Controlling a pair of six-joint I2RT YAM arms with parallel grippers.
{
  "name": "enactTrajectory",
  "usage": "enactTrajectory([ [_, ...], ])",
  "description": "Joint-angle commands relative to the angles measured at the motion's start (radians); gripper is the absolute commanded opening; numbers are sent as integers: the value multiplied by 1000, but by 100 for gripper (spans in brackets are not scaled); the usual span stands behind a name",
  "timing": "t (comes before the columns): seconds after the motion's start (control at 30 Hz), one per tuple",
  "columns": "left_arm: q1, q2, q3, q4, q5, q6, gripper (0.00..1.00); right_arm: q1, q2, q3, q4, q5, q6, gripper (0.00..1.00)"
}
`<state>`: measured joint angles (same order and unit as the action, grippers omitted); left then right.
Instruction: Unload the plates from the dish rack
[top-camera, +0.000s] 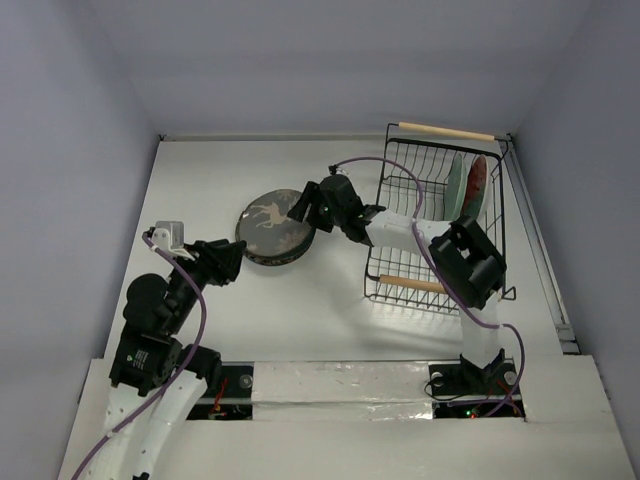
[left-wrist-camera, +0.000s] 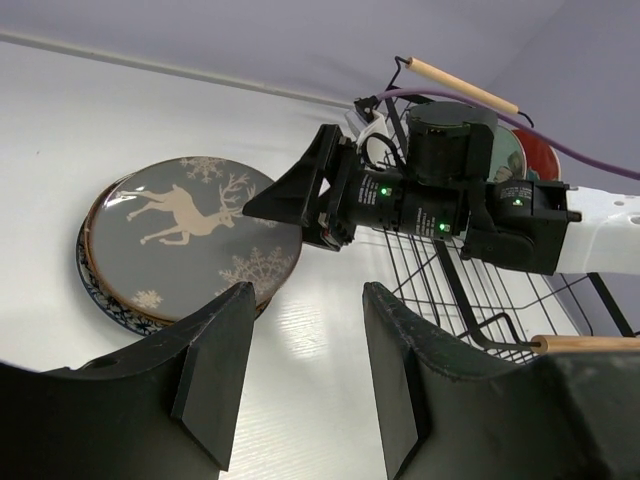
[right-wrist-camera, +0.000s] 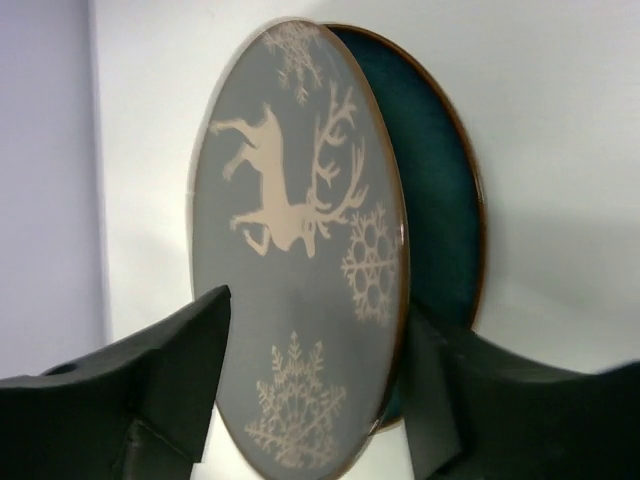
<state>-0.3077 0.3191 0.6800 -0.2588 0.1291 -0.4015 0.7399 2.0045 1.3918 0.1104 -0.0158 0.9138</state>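
Observation:
The grey-green deer plate (top-camera: 268, 222) (left-wrist-camera: 190, 235) (right-wrist-camera: 290, 250) lies left of the rack on a dark plate with a teal inside (right-wrist-camera: 440, 200) and a patterned rim (left-wrist-camera: 97, 288). It is tilted off that plate at the right edge. My right gripper (top-camera: 298, 208) (left-wrist-camera: 250, 212) (right-wrist-camera: 315, 310) is open, its jaws straddling the deer plate's right edge, one finger (right-wrist-camera: 430, 390) under it. My left gripper (top-camera: 238, 258) (left-wrist-camera: 308, 295) is open and empty, low over the table beside the stack. In the black wire dish rack (top-camera: 445, 131) (left-wrist-camera: 470, 290) a pale teal plate (top-camera: 456, 185) and a red plate (top-camera: 475, 188) stand upright.
The rack stands at the right of the white table, with wooden handles at the far end and at the near end (top-camera: 413, 285). My right arm reaches leftward across the rack. Grey walls close the table on three sides.

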Motion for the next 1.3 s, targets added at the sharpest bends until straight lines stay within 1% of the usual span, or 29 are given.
enactTrajectory([
  [0.0, -5, -12, -5, 43, -8, -3, 44, 13, -58, -2, 9, 53, -62, 71],
  [0.1, -5, -14, -5, 43, -3, -2, 44, 13, -73, -1, -40, 68, -101, 81],
  [0.17, -5, -15, -5, 44, -5, -3, 44, 24, -85, 10, -69, 83, -139, 84],
  [0.2, -5, -15, -5, 44, -6, -3, 44, 24, -87, 27, -107, 92, -156, 90],
  [0.27, -5, -17, -5, 43, -6, -3, 44, 35, -92, 53, -178, 114, -190, 94],
  [0.3, -5, -18, -5, 43, -6, -3, 44, 35, -95, 64, -233, 120, -229, 99],
  [0.33, -5, -18, -5, 43, -6, -3, 44, 44, -98, 91, -264, 143, -251, 100],
  [0.37, -5, -18, -5, 44, -6, -3, 44, 53, -101, 105, -293, 154, -294, 100],
  [0.4, -5, -20, -5, 43, -6, -3, 44, 53, -104, 119, -354, 161, -315, 100],
  [0.5, -5, -22, -5, 43, -6, -3, 44, 62, -113, 165, -460, 215, -374, 100],
  [0.57, -5, -25, -5, 43, -6, -3, 44, 62, -153, 161, -483, 252, -391, 96],
  [0.63, -5, -26, -5, 44, -6, -3, 44, 62, -197, 147, -497, 301, -409, 82],
  [0.67, -5, -26, -5, 43, -6, -3, 44, 62, -260, 126, -497, 328, -414, 74],
  [0.7, -5, -26, -5, 44, -6, -3, 44, 62, -294, 119, -502, 358, -426, 44],
  [0.73, -5, -28, -5, 43, -6, -3, 44, 62, -327, 115, -511, 420, -434, 30],
  [0.77, -5, -28, -5, 43, -6, -3, 44, 62, -390, 113, -521, 454, -450, 19],
  [0.8, -5, -29, -5, 44, -6, -3, 44, 52, -418, 115, -553, 489, -458, 4],
  [0.83, -5, -31, -5, 44, -5, -3, 44, 20, -446, 115, -572, 557, -466, 0],
  [0.9, -5, -32, -5, 43, -5, -3, 42, -35, -518, 96, -616, 605, -483, 0],
  [0.93, -5, -35, -7, 44, -3, -3, 41, -69, -535, 87, -635, 653, -489, 0],
  [0.97, -5, -38, -7, 44, -3, -3, 40, -138, -550, 81, -655, 687, -489, 0],
  [1.0, -5, -40, -7, 44, -2, -2, 39, -173, -572, 73, -699, 721, -486, 3],
  [1.07, -5, -43, -7, 47, 1, 0, 37, -227, -582, 56, -736, 838, -478, 23],
  [1.1, -5, -45, -8, 47, 3, -2, 37, -264, -585, 52, -756, 868, -484, 52],
  [1.13, -5, -45, -8, 49, 4, 0, 37, -284, -584, 49, -762, 902, -490, 64],
  [1.2, -5, -45, -7, 49, 9, 0, 37, -348, -573, 53, -781, 906, -503, 75],
  [1.27, -5, -43, -8, 50, 12, 1, 38, -387, -553, 50, -764, 875, -516, 76],
])
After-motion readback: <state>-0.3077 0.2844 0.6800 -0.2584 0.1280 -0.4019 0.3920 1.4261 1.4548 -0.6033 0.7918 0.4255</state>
